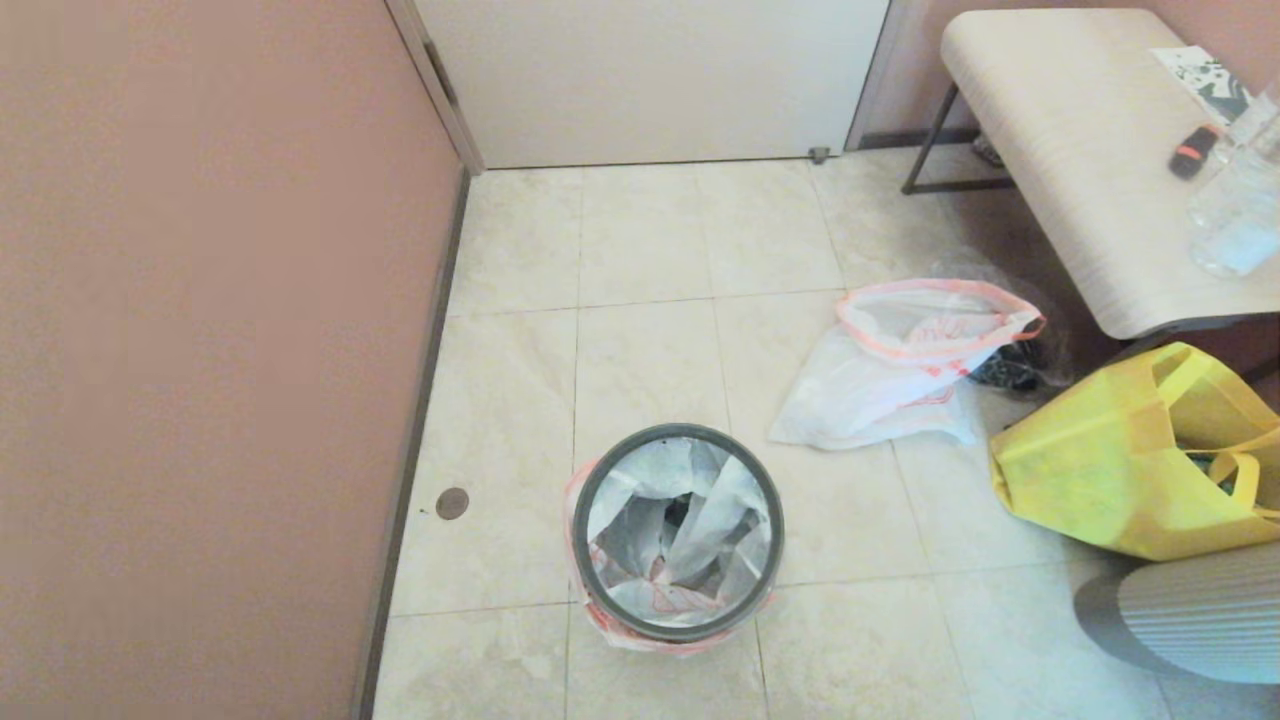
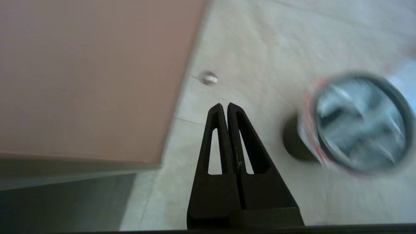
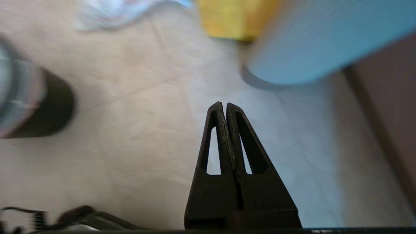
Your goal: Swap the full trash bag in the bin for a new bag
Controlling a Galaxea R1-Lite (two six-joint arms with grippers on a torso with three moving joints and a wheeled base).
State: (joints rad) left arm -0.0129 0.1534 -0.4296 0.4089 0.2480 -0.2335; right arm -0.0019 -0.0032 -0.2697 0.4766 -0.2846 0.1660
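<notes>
The bin (image 1: 676, 431) stands on the tiled floor, its dark grey hoop seated over a white bag (image 1: 650, 480) with red print that lines it and folds out over the side. A second white bag (image 1: 890, 380) with a pink-orange rim lies slumped on the floor to the right of the bin and farther back. Neither gripper shows in the head view. My left gripper (image 2: 224, 104) is shut and empty above bare floor, with the bin (image 2: 294, 144) off to one side. My right gripper (image 3: 223, 104) is also shut and empty over bare floor, apart from the bin (image 3: 52, 110).
A pink wall (image 1: 200, 350) runs along the left, with a floor drain (image 1: 452, 503) near its foot. A yellow tote (image 1: 1120, 470), a pale grey ribbed object (image 1: 1200, 610) and a low bench (image 1: 1080, 150) crowd the right side. A door (image 1: 650, 80) closes the back.
</notes>
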